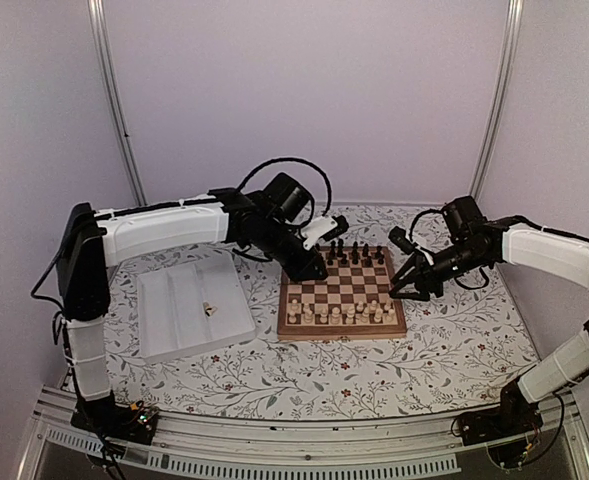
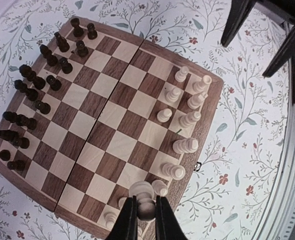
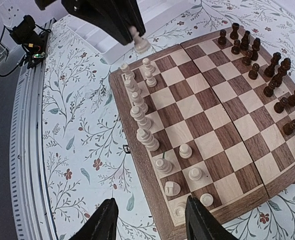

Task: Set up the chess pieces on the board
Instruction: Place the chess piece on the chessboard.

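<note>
The wooden board (image 1: 346, 285) carries pale chess pieces (image 1: 344, 313) in its near rows. My left gripper (image 2: 146, 214) is shut on a pale pawn (image 2: 146, 200) and holds it just above the pale-side corner of the board (image 2: 112, 115). In the top view the left gripper (image 1: 311, 268) is over the board's left edge. In the right wrist view the held pawn (image 3: 137, 42) hangs over the board's far corner (image 3: 207, 110). My right gripper (image 3: 152, 220) is open and empty, above the board's right edge near the pale pieces (image 3: 139, 112). It also shows in the top view (image 1: 402, 290).
Dark chessmen (image 1: 354, 252) fill the board's far rows, also seen in the left wrist view (image 2: 37, 82). A white compartment tray (image 1: 164, 325) lies left of the board with one small pale piece (image 1: 210, 308) in it. The table has a floral cloth (image 1: 454, 340).
</note>
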You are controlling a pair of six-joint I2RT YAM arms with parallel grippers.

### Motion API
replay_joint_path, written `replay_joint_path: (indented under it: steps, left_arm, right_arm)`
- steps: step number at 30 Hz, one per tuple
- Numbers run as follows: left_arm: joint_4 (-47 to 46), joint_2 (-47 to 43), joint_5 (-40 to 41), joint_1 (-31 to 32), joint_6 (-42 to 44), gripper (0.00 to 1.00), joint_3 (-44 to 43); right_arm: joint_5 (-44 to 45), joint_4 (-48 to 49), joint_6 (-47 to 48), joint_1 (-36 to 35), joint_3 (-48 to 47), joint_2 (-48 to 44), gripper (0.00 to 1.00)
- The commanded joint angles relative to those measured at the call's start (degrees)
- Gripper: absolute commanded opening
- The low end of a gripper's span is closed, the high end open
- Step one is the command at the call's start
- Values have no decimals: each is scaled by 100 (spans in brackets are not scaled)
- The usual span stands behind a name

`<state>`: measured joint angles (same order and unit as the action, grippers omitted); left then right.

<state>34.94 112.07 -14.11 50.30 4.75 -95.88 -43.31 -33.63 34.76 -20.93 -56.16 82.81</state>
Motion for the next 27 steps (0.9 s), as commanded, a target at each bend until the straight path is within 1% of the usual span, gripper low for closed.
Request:
replay_joint_path:
  steps: [1,7,17,27]
  left_arm:
    - [916,577,-53,-97,352,7,-699]
    - [1345,1158,2,-126,499,7,-1194]
    - [1349,1457,164,-126,474,8,-1244]
    - [1349,1654,12,-109,482,10,-1327]
  right_arm:
    - [139,429,-77,47,79,-155,49]
    - [121,457,-58,58,61,-89,50]
    - [68,471,-22,53,80,-48,50]
    - [26,465,-13,62,78,-19,51]
